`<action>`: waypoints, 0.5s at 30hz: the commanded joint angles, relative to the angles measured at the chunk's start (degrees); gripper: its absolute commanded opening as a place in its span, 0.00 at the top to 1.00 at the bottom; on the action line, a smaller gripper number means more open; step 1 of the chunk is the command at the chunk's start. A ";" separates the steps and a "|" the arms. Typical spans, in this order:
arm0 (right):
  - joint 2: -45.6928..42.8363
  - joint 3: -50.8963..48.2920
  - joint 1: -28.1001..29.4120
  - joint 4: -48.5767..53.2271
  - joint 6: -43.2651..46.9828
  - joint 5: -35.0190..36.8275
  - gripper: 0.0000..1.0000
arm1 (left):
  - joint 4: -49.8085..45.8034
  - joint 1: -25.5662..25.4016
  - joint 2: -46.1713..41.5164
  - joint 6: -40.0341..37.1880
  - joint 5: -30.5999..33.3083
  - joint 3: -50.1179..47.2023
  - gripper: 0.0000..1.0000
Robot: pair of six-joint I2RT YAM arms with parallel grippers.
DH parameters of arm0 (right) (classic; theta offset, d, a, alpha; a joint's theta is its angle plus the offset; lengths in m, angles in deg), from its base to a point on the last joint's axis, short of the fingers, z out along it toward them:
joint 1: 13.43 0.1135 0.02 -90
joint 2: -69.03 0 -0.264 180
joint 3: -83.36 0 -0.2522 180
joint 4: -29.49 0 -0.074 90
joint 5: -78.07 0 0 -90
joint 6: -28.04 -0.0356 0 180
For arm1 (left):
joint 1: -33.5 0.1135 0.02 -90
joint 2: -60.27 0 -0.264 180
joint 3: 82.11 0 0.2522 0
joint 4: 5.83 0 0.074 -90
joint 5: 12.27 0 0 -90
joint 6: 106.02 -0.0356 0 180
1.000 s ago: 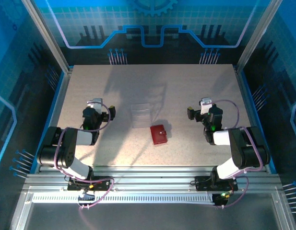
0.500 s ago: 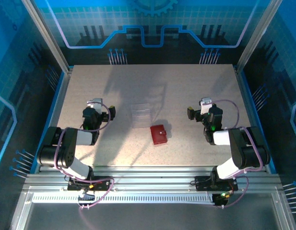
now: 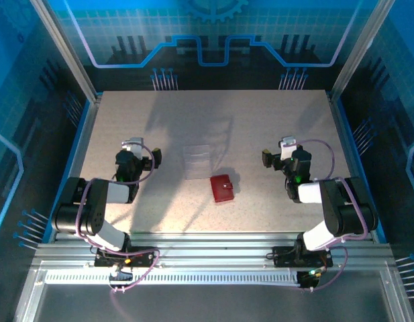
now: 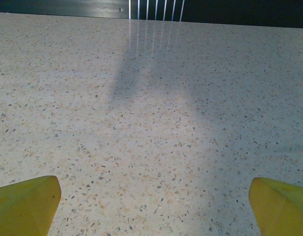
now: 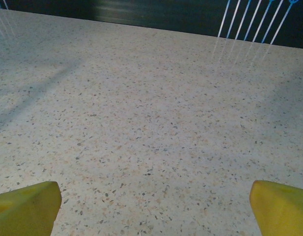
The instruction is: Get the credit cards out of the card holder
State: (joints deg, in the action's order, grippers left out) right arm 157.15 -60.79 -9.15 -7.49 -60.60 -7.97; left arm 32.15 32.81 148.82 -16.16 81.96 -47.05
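I judge the task unstarted: the card holder [image 3: 222, 188] lies closed on the table [image 3: 260, 121] near a clear tray [image 3: 196, 161], credit cards presumably inside. My left hand [image 4: 153, 187] and right hand [image 5: 153, 189] gape apart, empty, well away from it.

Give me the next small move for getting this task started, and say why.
Probably swing the right gripper in over the card holder. The holder lies closed on the table with no cards out. Both grippers stand open and well apart from it. The right one looks slightly nearer, and the clear tray sits toward the left gripper's side.
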 commanded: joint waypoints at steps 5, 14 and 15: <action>-3.68 -2.31 3.02 -3.56 1.22 7.92 0.00 | -4.26 -1.82 -5.27 -1.21 5.42 1.33 0.01; -14.86 6.21 5.92 19.75 0.35 10.50 0.00 | -30.26 -7.21 -13.81 3.55 12.10 11.55 0.01; -15.90 7.70 6.10 23.33 -1.02 9.54 0.00 | -32.47 -7.92 -14.18 4.77 11.97 12.82 0.01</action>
State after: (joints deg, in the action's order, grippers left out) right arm 143.92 -57.12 -4.15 5.12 -59.85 1.11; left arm 10.53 26.23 136.58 -14.69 91.99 -37.44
